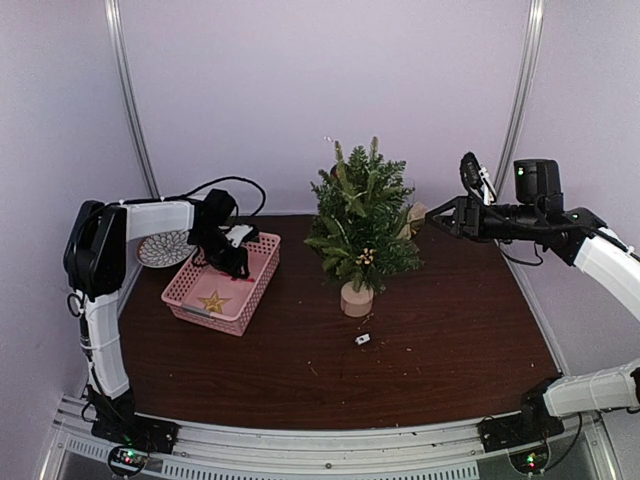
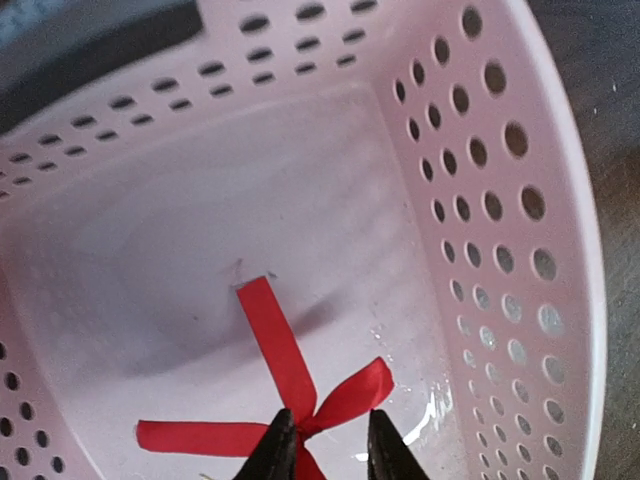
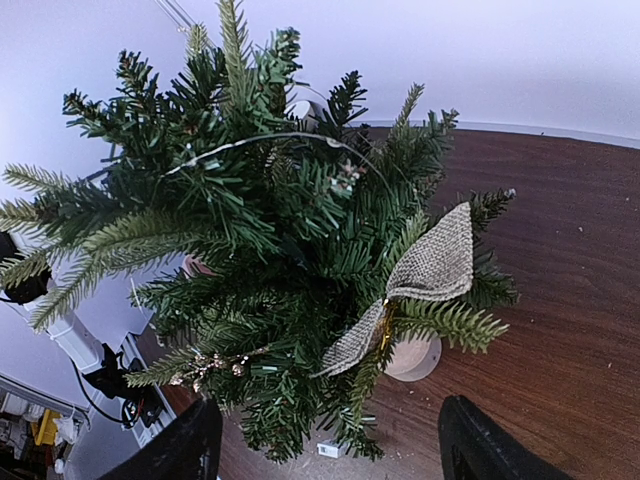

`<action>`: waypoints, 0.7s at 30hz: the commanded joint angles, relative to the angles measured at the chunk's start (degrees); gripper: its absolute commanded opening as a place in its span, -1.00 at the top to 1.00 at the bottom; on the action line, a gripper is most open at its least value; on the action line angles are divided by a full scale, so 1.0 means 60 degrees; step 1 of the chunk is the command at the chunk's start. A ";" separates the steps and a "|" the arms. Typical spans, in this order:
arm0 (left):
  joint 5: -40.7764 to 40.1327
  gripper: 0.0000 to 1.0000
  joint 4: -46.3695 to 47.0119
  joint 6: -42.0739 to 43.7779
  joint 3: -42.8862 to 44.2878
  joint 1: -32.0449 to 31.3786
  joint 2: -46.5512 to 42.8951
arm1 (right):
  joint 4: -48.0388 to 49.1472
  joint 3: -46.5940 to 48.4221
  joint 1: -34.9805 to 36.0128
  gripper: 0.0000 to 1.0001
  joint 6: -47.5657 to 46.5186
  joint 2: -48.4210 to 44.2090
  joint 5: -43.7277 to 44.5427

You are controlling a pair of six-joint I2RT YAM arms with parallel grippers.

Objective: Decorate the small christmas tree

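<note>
Closest to my left wrist cam is a red ribbon bow [image 2: 298,380] lying flat on the floor of the pink basket [image 2: 480,200]. The left gripper [image 2: 326,455] points straight down over it, jaws only narrowly apart, one on each side of the knot; can't tell if either actually touches it. From the top cam, that arm goes up from its base, folds at the elbow, runs level to the right, then the wrist drops into the basket, next to a gold star [image 1: 213,300]. The small christmas tree [image 1: 362,215] stands upright mid-table on its wooden stump [image 1: 356,298], to the right of the basket. The right arm stretches left, with the right gripper [image 1: 440,222] level and facing the tree's right side, jaws wide and holding nothing, near a burlap bow [image 3: 425,275] on the branches.
</note>
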 commanded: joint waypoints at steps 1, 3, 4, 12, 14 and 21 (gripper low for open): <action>0.0539 0.53 0.0512 -0.0243 -0.0619 0.0107 -0.0355 | 0.0052 0.0270 -0.0053 -0.55 -0.0020 -0.0067 -0.0059; 0.0419 0.59 0.0067 -0.0483 -0.0334 0.0169 -0.0132 | 0.0040 0.0285 -0.0054 -0.55 -0.0024 -0.0066 -0.0073; 0.0733 0.61 0.0144 -0.0580 -0.0378 0.0225 -0.0122 | 0.0034 0.0291 -0.0048 -0.55 -0.0020 -0.0066 -0.0074; -0.0426 1.00 0.0281 -0.0961 -0.0250 0.0251 0.0376 | -0.0022 0.0248 -0.0054 -0.55 -0.0023 -0.0205 0.0010; -0.0491 1.00 0.0495 -0.0980 -0.0401 0.0251 0.0368 | -0.0017 0.0255 -0.0053 -0.55 -0.0024 -0.0220 0.0014; -0.0911 1.00 0.0715 -0.0621 -0.0621 -0.0041 0.0377 | 0.0068 0.0277 -0.0054 -0.55 0.0077 -0.0144 -0.0026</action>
